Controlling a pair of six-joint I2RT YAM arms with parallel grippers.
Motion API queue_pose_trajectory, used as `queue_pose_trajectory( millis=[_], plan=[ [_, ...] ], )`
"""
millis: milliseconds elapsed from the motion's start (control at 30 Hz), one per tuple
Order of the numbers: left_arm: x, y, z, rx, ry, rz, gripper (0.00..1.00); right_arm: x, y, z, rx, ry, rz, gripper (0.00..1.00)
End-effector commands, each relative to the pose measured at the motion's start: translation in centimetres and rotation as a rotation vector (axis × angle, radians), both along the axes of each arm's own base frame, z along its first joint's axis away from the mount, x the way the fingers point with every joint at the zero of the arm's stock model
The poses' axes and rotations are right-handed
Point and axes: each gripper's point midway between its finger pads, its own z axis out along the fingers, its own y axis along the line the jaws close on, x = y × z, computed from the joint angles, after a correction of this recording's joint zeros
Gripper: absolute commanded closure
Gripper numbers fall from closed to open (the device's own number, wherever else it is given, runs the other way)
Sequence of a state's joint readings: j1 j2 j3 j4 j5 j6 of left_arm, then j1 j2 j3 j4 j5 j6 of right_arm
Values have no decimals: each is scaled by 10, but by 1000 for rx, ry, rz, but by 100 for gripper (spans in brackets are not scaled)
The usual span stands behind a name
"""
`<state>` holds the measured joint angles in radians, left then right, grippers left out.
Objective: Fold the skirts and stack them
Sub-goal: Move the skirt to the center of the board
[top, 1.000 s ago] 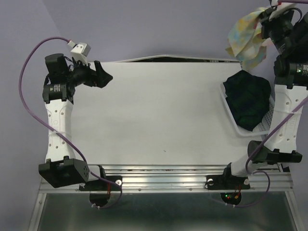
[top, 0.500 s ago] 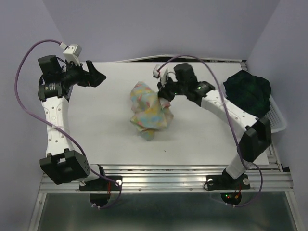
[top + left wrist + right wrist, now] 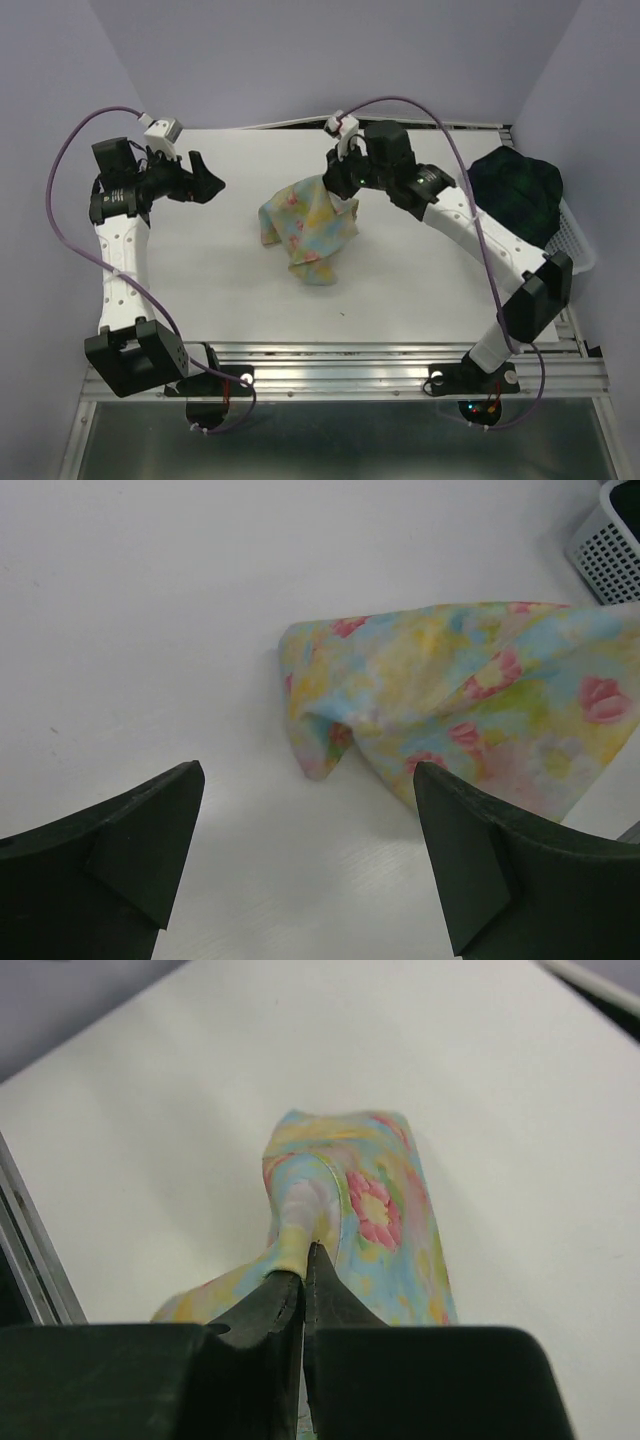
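Your bench now has cloth on it. The plaid skirt is heaped in the basket, well off to the right of your right tool. That tool has swung the flowered skirt in from above the basket to mid-bench. The skirt's lower part drapes on the surface just left of the tool, less bunched than a moment ago. The right tool is pinched shut on the skirt's top edge. Your left tool gapes wide and empty, facing the skirt, so spreading it flat looks next.

Floral skirt: thin matt cloth, creased. Plaid skirt, 3 o'clock: dark cloth. Table: smooth white, faint sheen. Basket: white plastic mesh
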<state>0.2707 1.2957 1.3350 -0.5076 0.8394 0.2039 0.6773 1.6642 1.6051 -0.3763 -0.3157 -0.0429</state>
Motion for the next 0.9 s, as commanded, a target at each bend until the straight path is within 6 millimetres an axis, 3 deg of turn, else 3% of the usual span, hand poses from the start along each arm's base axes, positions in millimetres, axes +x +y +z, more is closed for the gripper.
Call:
queue_pose_trajectory(
  millis=[0,33,133,233,333,367,433,467,500,567,600,633,667,700,733,800,867],
  plan=[
    [-1,-7,27,-11,-117,-40,2,-14,-19,127,198,-200,-57,99],
    [-1,-8,27,-17,-116,-48,3,-17,-28,141,224,-202,-98,99],
    [2,-7,28,-17,-122,-45,3,-1,-65,158,180,-269,-305,99],
    [3,-7,27,-18,-125,-42,3,4,-95,165,101,-352,-413,99],
    [2,-8,26,-23,-132,-44,3,7,-100,162,54,-378,-423,99],
    [2,-9,26,-28,-138,-46,3,15,-94,149,25,-356,-418,99],
    [2,-10,20,-41,-124,-44,3,20,-76,139,20,-329,-373,99],
    [2,-10,18,-51,-115,-43,3,34,-60,113,-15,-285,-352,99],
    [1,-11,16,-58,-109,-47,3,37,-44,99,-28,-261,-317,99],
    [-1,-14,10,-74,-91,-56,3,38,-2,89,-11,-226,-216,99],
    [-1,-14,9,-88,-83,-54,3,52,26,42,-64,-153,-167,99],
    [-2,-17,8,-100,-84,-62,3,57,46,57,-14,-166,-113,99],
    [-3,-18,9,-113,-84,-66,3,63,65,47,-6,-157,-83,88],
    [-6,-21,11,-149,-88,-81,3,84,89,-1,-38,-99,-69,78],
    [-7,-23,13,-164,-95,-87,3,93,104,-6,-22,-100,-48,67],
    [-10,-25,16,-198,-109,-82,3,101,143,9,73,-155,48,40],
    [-12,-24,19,-207,-127,-77,2,97,153,33,121,-215,77,30]
  ],
)
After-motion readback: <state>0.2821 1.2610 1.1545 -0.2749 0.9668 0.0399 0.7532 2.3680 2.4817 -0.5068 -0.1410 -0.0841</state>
